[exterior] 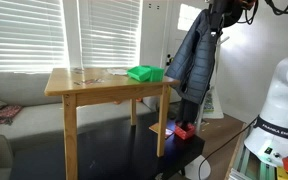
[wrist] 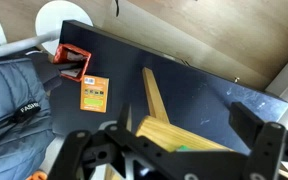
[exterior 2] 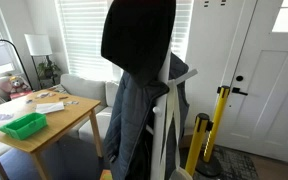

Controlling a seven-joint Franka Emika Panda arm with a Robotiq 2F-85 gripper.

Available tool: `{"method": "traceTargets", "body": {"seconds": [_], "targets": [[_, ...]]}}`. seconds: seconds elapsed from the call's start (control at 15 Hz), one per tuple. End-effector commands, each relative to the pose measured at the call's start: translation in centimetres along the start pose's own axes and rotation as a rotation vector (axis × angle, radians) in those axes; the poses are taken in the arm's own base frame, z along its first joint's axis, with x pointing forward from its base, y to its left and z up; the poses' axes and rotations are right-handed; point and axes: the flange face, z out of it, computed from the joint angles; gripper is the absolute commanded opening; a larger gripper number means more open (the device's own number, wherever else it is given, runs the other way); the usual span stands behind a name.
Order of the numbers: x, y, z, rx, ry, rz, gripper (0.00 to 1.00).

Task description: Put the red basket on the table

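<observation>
- Wrist view: the gripper [wrist: 164,135] hangs high over the scene with its black, angular jaws spread wide and nothing between them.
- The red basket [wrist: 72,65] sits on the low black platform [wrist: 204,90], close to that platform's corner and just beside a grey-blue padded jacket [wrist: 14,95].
- The red basket looks like boxy hard plastic with straight walls, and its open top faces up and shows a dark inside. Its sides run aslant to the frame. It looks nearly square, so I cannot tell its long axis.
- An orange printed card [wrist: 94,92] lies flat on the platform near the basket, not touching it.
- The platform is smooth and glossy and reflects light.
- In an exterior view the red basket [exterior: 184,130] rests on the platform below and beside the table [exterior: 74,85], well apart from the top.
- The table is light-brown wood with a flat rectangular top and straight square legs.
- A green basket [exterior: 144,73] stands on the table top near one end.
</observation>
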Motion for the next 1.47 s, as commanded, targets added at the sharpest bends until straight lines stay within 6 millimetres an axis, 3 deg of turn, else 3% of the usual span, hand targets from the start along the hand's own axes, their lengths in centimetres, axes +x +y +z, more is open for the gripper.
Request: {"method": "traceTargets", "body": {"seconds": [0.0,1.07,1.4], "targets": [[0.0,0.0,-0.1,0.000,-0.001,0.000,1.00],[0.0,0.0,-0.1,0.000,-0.001,0.000,1.00],[6.0,2.7,1.9,0.037,0.018,0.180,1.00]]}}
